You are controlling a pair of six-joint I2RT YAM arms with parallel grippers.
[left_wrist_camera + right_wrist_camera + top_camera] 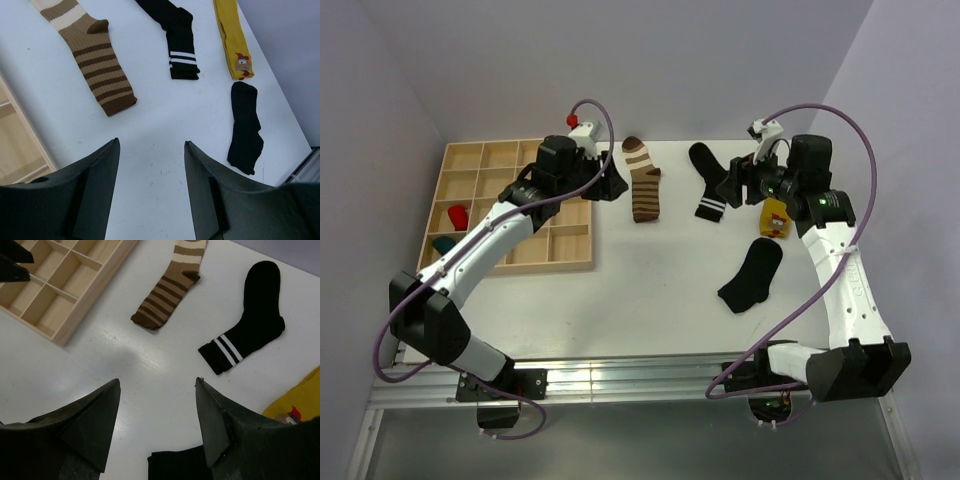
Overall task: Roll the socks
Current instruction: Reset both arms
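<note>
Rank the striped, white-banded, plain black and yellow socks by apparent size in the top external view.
1. brown-cream striped sock, largest.
2. black sock with white bands and plain black sock: too alike to separate.
3. yellow sock, smallest showing, though the right arm hides part of it.

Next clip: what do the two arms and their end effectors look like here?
Both the left arm and right arm have white link shells with black joints and bases. A purple cable loops along each. The left end effector and right end effector carry dark, wedge-shaped fingers. Small green lights glow near the right wrist.
</note>
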